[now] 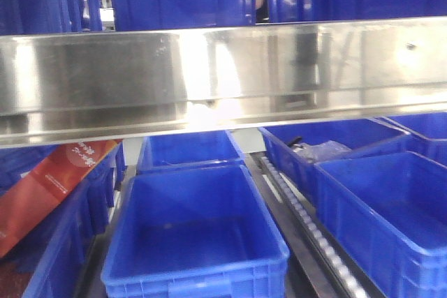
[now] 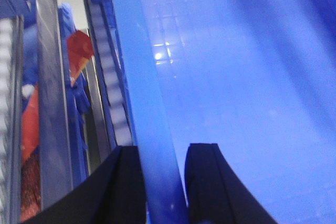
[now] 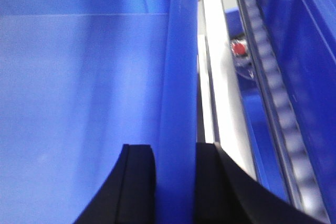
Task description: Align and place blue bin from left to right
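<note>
Two rims of the blue bin (image 2: 144, 77) pinched by left gripper (image 2: 163, 153) and right gripper (image 3: 176, 150), visible only from the wrists; frontally, seemingly just its base above the steel rail (image 1: 223, 68).

Rack (image 1: 290, 232) with roller track (image 1: 318, 232) running front to back, right of centre. Left of track, two royal-blue bins in line: front bin (image 1: 195, 235), rear bin (image 1: 188, 150). Right of track, further bins (image 1: 384, 221). Red carton (image 1: 56, 179) tilted at left edge. Stainless steel beam (image 1: 223, 75) spanning above.
</note>
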Tool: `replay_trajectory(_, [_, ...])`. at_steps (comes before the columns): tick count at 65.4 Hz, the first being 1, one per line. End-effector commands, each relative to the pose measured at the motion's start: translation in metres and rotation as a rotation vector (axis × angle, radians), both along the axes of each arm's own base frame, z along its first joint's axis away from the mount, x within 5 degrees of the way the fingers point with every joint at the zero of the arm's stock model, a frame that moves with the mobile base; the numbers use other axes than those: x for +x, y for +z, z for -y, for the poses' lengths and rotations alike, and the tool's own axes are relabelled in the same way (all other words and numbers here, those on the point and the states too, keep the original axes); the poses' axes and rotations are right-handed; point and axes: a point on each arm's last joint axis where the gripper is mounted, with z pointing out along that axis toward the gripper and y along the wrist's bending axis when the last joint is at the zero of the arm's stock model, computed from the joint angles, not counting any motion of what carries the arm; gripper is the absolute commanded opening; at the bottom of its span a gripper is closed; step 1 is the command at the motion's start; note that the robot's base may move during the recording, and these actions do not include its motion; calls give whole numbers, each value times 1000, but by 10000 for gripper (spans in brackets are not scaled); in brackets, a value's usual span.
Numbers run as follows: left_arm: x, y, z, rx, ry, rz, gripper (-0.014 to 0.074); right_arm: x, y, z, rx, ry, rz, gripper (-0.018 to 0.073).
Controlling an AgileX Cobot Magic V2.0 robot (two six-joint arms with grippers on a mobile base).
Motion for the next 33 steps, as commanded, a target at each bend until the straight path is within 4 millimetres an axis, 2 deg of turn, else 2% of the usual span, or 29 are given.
replay_trajectory(1, [-6, 15, -2, -2, -24, 90, -9, 0, 23, 5, -17, -12, 191, -70])
replay_trajectory(33, [-6, 15, -2, -2, -24, 90, -9, 0, 23, 5, -17, -12, 191, -70])
